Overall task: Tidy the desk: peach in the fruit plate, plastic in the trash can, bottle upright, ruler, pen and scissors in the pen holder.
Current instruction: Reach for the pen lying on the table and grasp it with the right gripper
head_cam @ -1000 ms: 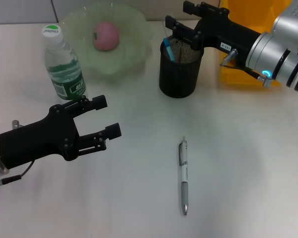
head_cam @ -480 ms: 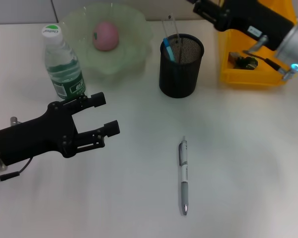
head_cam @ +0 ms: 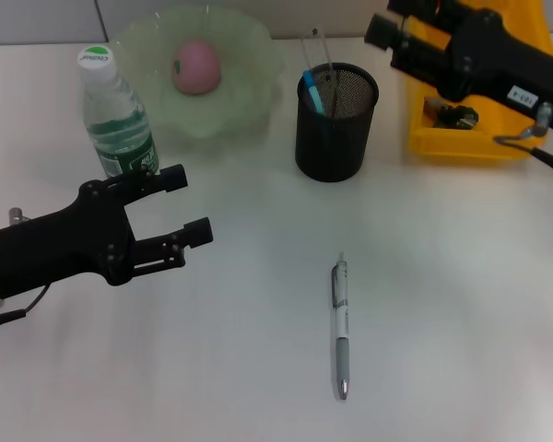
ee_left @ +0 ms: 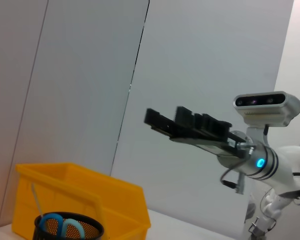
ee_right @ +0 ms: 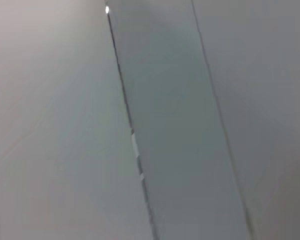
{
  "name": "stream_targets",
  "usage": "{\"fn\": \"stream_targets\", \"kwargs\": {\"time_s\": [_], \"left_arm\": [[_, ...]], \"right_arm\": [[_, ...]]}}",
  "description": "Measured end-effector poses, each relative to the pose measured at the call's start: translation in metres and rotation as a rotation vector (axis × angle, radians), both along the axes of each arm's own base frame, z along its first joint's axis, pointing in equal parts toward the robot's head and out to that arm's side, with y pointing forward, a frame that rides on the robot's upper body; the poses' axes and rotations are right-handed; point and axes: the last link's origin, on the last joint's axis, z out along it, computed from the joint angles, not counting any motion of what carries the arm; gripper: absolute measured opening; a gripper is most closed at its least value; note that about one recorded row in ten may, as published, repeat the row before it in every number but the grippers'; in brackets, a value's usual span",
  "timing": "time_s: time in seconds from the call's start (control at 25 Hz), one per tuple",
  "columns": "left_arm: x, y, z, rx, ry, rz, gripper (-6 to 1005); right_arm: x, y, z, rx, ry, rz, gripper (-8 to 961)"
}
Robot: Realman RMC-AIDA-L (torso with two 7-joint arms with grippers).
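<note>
A silver pen [head_cam: 340,328] lies on the white desk, apart from both grippers. The black mesh pen holder [head_cam: 335,129] holds blue-handled scissors [head_cam: 311,93] and a clear ruler [head_cam: 317,46]; the holder [ee_left: 68,228] and the scissors [ee_left: 60,224] also show in the left wrist view. A pink peach [head_cam: 196,66] rests in the green fruit plate [head_cam: 249,55]. The bottle [head_cam: 116,122] stands upright. My left gripper [head_cam: 185,203] hovers open just in front of the bottle. My right gripper [head_cam: 391,18] is open over the yellow trash can [head_cam: 468,147], which holds a dark crumpled item [head_cam: 455,116].
The right arm [ee_left: 225,145] shows raised in the left wrist view, above the yellow bin [ee_left: 85,195]. The right wrist view shows only grey wall panels. Bare desk lies around the pen and along the front edge.
My right gripper has pulled back from above the pen holder, to the right, over the yellow bin. The ruler now stands in the holder. My left gripper has drifted slightly left.
</note>
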Motion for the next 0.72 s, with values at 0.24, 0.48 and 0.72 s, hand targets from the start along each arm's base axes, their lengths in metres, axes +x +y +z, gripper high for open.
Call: {"fn": "stream_targets", "kwargs": {"time_s": [0.24, 0.48, 0.72], "left_arm": [[-0.001, 0.002, 0.003, 0.017, 0.017, -0.007, 829], [-0.001, 0.003, 0.003, 0.021, 0.021, -0.007, 829], [-0.003, 0.003, 0.002, 0.031, 0.032, -0.008, 829]], "right_arm": [[0.001, -0.007, -0.006, -0.194, -0.136, -0.001, 605], [0.001, -0.006, -0.01, -0.404, -0.368, -0.101, 605], [-0.015, 0.003, -0.008, -0.572, -0.594, -0.208, 605]]}}
